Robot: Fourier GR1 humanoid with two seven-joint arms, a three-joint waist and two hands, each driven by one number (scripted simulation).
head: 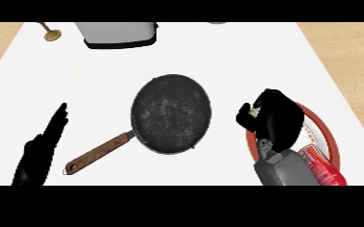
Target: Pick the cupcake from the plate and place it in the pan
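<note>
The right hand (274,115) sits over the red-rimmed plate (326,133) at the counter's right side, its fingers and thumb curled round the cupcake (253,111), of which only a pale sliver shows at the hand's left edge. The dark pan (171,113) lies just left of it at the middle of the white counter (235,53), its brown handle (99,153) pointing down-left. The left hand (44,146) rests at the lower left, fingers straight and pointing up.
</note>
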